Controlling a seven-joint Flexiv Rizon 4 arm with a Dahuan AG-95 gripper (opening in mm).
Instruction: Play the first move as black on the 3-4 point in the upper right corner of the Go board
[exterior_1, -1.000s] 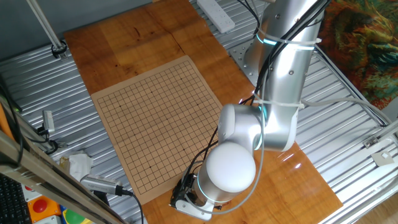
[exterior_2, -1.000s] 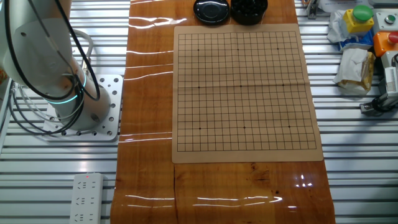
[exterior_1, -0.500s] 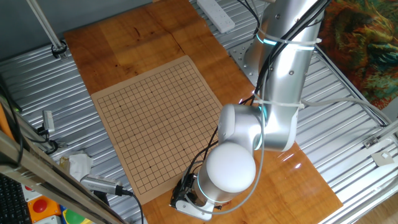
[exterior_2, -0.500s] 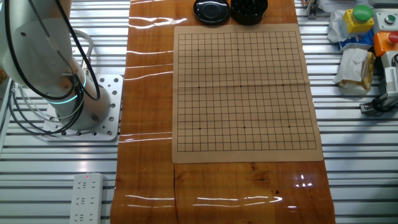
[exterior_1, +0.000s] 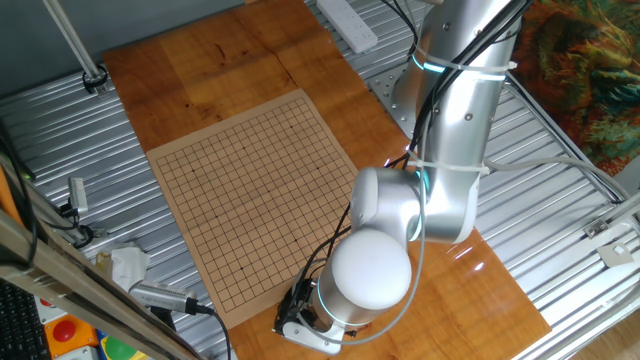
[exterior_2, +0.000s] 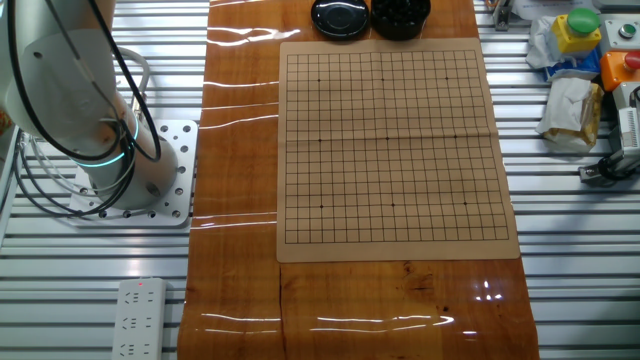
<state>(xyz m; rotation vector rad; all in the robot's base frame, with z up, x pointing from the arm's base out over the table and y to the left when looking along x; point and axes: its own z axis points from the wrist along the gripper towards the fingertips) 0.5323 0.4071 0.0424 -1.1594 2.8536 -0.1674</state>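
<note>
Ribbed aluminium rails frame an orange-brown wooden table (exterior_2: 240, 180) on which the board (exterior_2: 395, 150) lies flat, its grid bare of any stone in both views. Compared with the frames from a second and half a second earlier, nothing has shifted: the arm (exterior_1: 450, 150) keeps the same folded pose, the board sits in the same place, and no stone has appeared on it. That stillness suggests the first move has not been made, and the task is probably at its very start or paused over the pick-up.

Near the board's far edge in the other fixed view sit a round black lid (exterior_2: 340, 16) and, just beside it, a black bowl (exterior_2: 400, 16) that likely holds the black stones; single stones cannot be made out inside it. The tool (exterior_1: 305, 322) shows only as a white and black fitting below the rounded wrist joint, near the board's corner; whether its fingers are apart or together cannot be told, nor whether it holds a stone.

No brand, label or legible writing shows anywhere; the power strip (exterior_2: 140, 320) and the clutter (exterior_2: 580, 60) beside the table carry nothing readable.
</note>
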